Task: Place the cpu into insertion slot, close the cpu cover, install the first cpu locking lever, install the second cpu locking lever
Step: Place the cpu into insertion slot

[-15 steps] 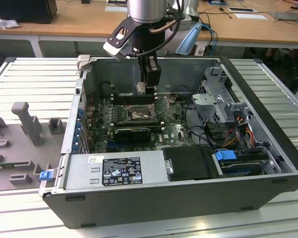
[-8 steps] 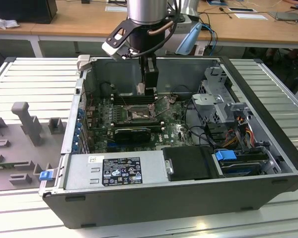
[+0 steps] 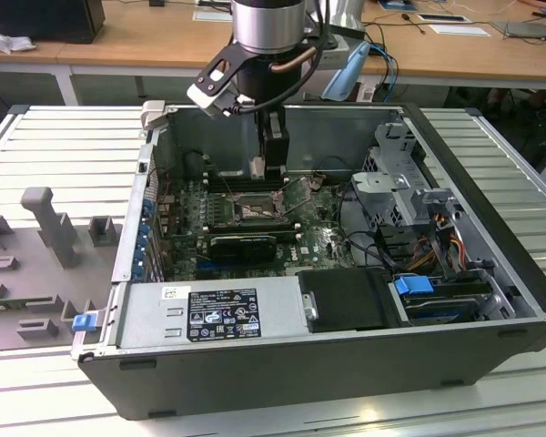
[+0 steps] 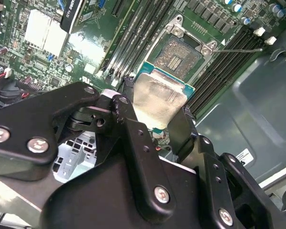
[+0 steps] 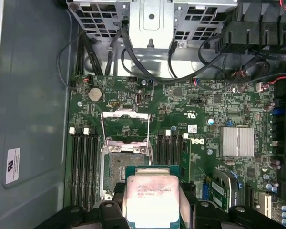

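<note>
My gripper (image 4: 155,114) is shut on the cpu (image 4: 158,95), a silvery square chip with a green edge, with one black finger (image 4: 128,112) against each of two opposite sides. In the first wrist view the cpu (image 5: 150,195) hangs beside and partly over the insertion slot (image 5: 115,169), whose dark recess lies uncovered. The cpu cover (image 5: 125,115) is swung up and open at the slot's far end. A thin locking lever (image 4: 238,49) sticks out next to the insertion slot (image 4: 181,55). In the exterior view the gripper (image 3: 259,169) hangs inside the case just above the insertion slot (image 3: 253,209).
The green motherboard (image 5: 200,119) lies in an open computer case (image 3: 491,264). Black memory slots (image 5: 83,167) flank the socket. A silver heatsink (image 5: 237,141), cables (image 5: 133,62) and a metal drive cage (image 3: 396,173) are close by. The power supply (image 3: 209,314) fills the case's near side.
</note>
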`<state>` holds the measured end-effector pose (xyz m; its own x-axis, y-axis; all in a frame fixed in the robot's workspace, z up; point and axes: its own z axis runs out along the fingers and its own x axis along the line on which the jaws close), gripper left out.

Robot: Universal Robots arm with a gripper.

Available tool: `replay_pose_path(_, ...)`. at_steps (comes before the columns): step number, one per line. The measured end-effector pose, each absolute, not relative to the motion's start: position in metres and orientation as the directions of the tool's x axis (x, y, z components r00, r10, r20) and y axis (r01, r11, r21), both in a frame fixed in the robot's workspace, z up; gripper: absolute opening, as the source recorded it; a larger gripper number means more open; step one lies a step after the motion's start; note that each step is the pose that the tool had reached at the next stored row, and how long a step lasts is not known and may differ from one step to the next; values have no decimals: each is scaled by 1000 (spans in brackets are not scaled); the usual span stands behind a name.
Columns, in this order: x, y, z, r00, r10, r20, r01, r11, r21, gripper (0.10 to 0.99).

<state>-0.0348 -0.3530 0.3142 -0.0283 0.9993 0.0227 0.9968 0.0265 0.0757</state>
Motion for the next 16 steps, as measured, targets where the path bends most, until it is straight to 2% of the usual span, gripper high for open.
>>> replay_pose_path(16,-35,-350,300,-11,1000,23,997,9,76,525)
